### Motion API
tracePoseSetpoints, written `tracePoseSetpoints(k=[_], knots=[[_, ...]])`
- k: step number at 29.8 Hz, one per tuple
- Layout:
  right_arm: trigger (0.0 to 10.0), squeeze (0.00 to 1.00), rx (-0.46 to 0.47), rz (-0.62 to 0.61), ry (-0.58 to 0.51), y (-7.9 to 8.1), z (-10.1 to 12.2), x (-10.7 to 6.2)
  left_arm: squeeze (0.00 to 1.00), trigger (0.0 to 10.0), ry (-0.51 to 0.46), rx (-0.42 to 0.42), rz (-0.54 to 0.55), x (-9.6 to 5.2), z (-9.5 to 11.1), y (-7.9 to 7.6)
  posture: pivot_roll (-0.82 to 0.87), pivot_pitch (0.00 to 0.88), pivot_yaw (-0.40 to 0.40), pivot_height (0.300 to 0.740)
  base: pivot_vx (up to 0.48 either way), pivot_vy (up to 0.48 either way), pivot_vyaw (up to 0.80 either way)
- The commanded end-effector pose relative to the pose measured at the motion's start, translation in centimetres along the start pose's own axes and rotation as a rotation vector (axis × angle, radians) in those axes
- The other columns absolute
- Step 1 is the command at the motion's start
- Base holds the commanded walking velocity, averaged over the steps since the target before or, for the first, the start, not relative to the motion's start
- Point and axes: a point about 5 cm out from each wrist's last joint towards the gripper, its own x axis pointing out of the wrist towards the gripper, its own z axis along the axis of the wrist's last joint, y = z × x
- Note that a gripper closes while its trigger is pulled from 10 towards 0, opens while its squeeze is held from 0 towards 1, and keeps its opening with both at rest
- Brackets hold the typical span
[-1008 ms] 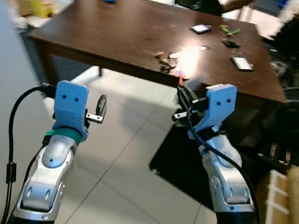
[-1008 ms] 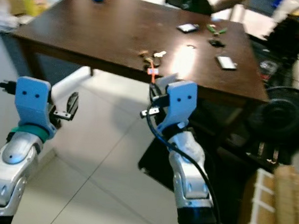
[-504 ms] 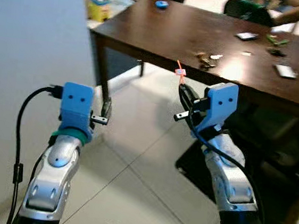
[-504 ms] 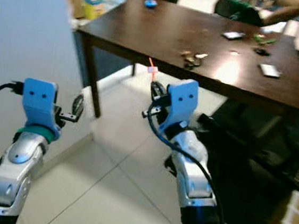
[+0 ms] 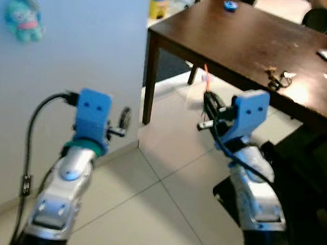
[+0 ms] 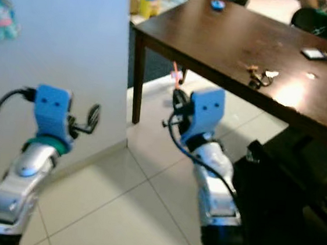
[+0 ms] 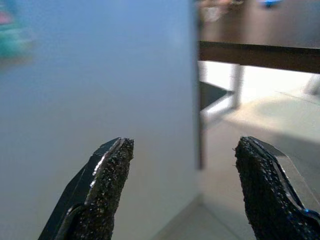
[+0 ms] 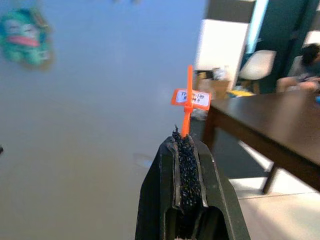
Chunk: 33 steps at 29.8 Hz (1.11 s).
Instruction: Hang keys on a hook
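Right wrist view: an orange tag [image 8: 189, 98] is pinched between the pressed-together fingers of the right gripper [image 8: 186, 150], while the left gripper [image 7: 180, 187] is held spread near the wall [image 7: 100, 75].

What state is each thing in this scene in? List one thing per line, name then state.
Left gripper: open, empty, raised.
Right gripper: shut on the orange tag.
Orange tag: upright, pinched between the fingers.
Plush toy: hanging on the wall.
Keys: lying on the table.
Table: standing, keys resting on it.
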Motion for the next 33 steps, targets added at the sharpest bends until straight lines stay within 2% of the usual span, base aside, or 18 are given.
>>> tracePoseSetpoints(k=[1, 30, 33], knots=[[10.0, 0.00, -0.001, -0.005, 0.016, -0.12, -0.38, -0.23, 0.00, 10.0, 0.021, 0.008, -0.005, -0.11, -0.30, -0.24, -0.09, 0.061, 0.048, 0.740, 0.000, 0.000, 0.79], [10.0, 0.00, 0.001, -0.014, 0.014, -0.10, -0.43, -0.21, 0.00, 10.0, 0.007, 0.015, -0.008, 0.08, 0.21, -0.31, -0.09, 0.070, 0.054, 0.740, 0.000, 0.000, 0.79], [10.0, 0.00, 0.020, -0.028, 0.004, -0.19, -0.32, -0.16, 0.00, 10.0, -0.003, 0.019, -0.007, 0.11, 0.31, -0.31, -0.09, 0.072, 0.053, 0.740, 0.297, 0.000, 0.00]])
